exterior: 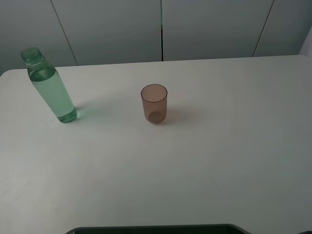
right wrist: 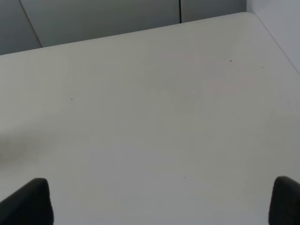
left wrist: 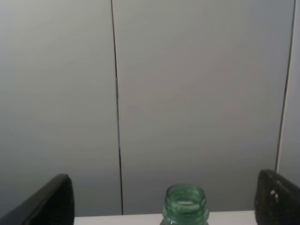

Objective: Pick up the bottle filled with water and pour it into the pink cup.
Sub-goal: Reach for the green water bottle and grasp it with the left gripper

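Note:
The bottle (exterior: 50, 88) stands upright at the table's back left; it is green-tinted, has no cap and holds water nearly up to its shoulder. The pink cup (exterior: 154, 103) stands upright and empty near the middle, well to the right of the bottle. Neither gripper shows in the exterior high view. In the left wrist view my left gripper (left wrist: 164, 201) is open, its dark fingertips (left wrist: 49, 201) wide apart, and the bottle's ribbed neck (left wrist: 185, 206) shows between them, farther off. My right gripper (right wrist: 157, 201) is open and empty over the bare table.
The white table (exterior: 219, 161) ends at a grey panelled wall (exterior: 195, 24) behind. A dark rounded edge (exterior: 156, 229) shows at the bottom of the exterior high view. The table's far right corner (right wrist: 248, 18) shows in the right wrist view.

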`<action>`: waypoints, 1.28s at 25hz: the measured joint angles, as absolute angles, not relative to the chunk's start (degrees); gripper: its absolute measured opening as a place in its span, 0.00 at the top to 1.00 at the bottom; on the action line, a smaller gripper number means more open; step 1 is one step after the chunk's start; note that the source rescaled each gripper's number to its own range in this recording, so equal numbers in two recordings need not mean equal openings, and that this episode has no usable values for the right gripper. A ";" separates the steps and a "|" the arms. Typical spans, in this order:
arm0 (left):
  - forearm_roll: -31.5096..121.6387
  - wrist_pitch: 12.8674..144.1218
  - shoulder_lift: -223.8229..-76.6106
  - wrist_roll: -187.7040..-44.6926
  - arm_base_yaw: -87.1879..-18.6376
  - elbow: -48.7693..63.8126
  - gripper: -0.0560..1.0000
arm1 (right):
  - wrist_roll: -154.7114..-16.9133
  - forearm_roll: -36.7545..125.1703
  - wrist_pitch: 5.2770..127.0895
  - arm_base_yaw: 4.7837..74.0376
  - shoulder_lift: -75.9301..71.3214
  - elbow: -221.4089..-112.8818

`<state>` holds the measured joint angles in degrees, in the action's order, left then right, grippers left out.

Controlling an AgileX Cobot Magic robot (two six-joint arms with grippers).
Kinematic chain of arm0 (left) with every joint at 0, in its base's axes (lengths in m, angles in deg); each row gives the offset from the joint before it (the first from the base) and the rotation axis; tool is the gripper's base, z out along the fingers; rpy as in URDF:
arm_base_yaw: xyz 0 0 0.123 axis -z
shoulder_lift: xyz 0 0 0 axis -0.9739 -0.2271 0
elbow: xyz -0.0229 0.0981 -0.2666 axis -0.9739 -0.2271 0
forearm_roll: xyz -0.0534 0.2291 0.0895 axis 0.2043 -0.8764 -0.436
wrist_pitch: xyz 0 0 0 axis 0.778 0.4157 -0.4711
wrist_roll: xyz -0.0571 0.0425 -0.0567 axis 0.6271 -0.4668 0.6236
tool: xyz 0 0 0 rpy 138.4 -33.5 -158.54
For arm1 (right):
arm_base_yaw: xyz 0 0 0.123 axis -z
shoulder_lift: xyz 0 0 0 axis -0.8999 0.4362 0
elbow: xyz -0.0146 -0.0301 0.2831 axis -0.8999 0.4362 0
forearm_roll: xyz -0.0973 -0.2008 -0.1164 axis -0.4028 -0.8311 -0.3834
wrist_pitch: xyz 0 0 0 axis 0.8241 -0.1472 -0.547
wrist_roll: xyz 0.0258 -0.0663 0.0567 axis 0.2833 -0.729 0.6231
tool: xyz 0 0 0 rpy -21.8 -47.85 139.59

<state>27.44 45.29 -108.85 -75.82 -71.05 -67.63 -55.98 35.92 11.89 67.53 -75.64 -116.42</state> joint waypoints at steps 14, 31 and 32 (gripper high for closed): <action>30.65 32.73 -124.71 -81.45 -71.05 -71.94 0.01 | -55.98 35.92 11.89 67.53 -75.64 -116.42; 31.05 7.35 -153.03 -84.19 -71.05 -71.84 0.01 | -55.98 35.92 11.89 67.53 -75.64 -116.42; 30.92 6.41 -154.75 -84.19 -71.05 -71.84 0.01 | -55.98 35.92 11.89 67.53 -75.64 -116.42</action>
<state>30.92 6.41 -154.75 -84.19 -71.05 -71.84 -55.98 35.92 11.89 67.53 -75.64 -116.42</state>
